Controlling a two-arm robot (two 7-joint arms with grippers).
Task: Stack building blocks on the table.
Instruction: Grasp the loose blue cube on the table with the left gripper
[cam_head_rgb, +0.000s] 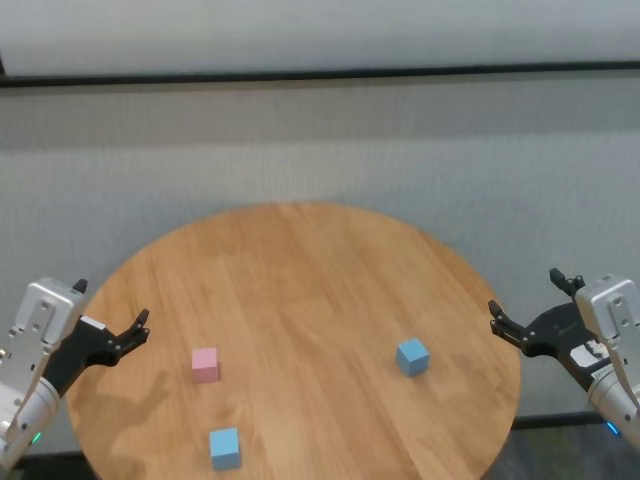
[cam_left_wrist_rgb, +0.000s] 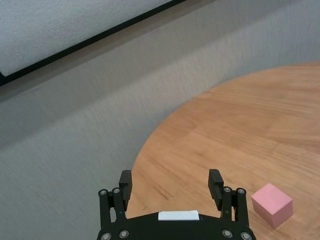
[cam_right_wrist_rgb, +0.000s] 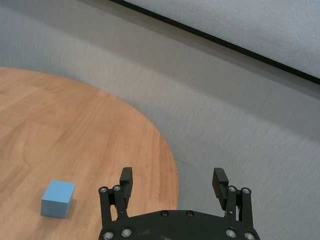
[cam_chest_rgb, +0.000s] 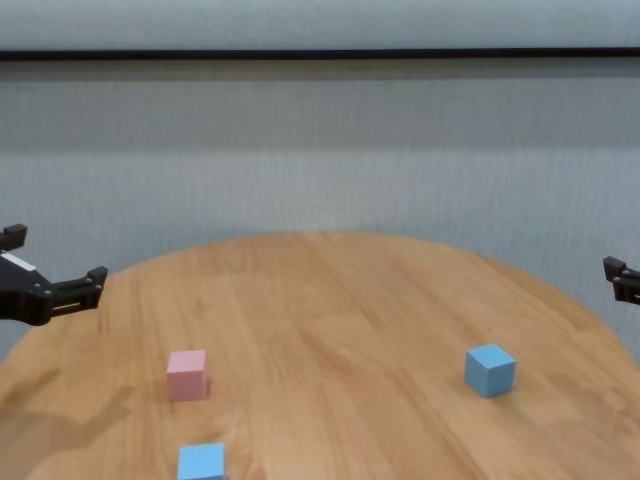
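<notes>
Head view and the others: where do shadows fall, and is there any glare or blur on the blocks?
Head view: soft, even light; the left gripper casts a faint shadow on the table near the pink block; no glare. Chest view: that same dim shadow at the table's left; both blue blocks crisp. Right wrist view: a small shadow hugs the blue block; the right gripper is sharp.
</notes>
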